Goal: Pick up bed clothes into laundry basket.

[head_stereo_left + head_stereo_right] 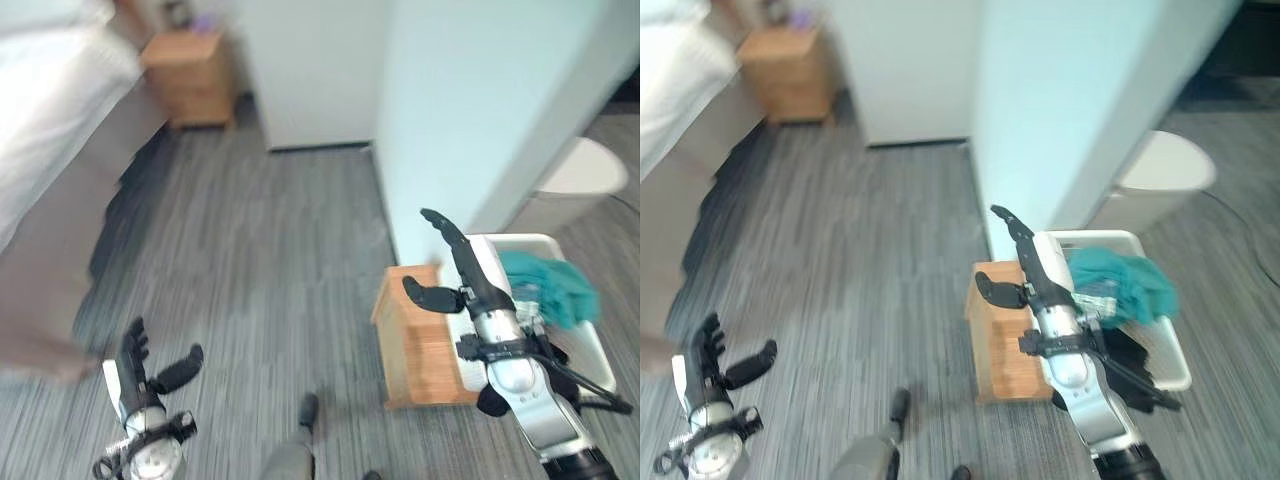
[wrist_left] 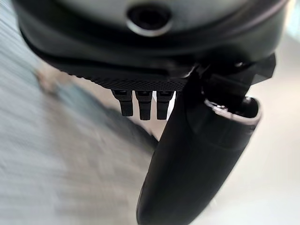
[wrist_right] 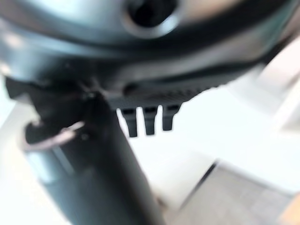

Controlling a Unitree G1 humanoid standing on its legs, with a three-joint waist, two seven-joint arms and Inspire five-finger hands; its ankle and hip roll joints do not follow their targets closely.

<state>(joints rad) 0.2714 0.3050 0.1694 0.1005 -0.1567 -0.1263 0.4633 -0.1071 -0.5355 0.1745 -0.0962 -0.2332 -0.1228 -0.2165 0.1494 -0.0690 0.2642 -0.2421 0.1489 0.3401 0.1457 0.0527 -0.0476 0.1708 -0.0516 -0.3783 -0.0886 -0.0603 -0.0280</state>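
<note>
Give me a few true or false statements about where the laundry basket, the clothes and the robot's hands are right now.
1. The white laundry basket holds a teal garment. True.
2. The right hand grips the teal garment. False: it is open and holds nothing.
3. A small wooden nightstand stands on the floor under the basket. True.
4. The left hand is curled round a sheet. False: it is open, low over the carpet.
5. The basket sits on the bed. False: it is on the wooden nightstand.
</note>
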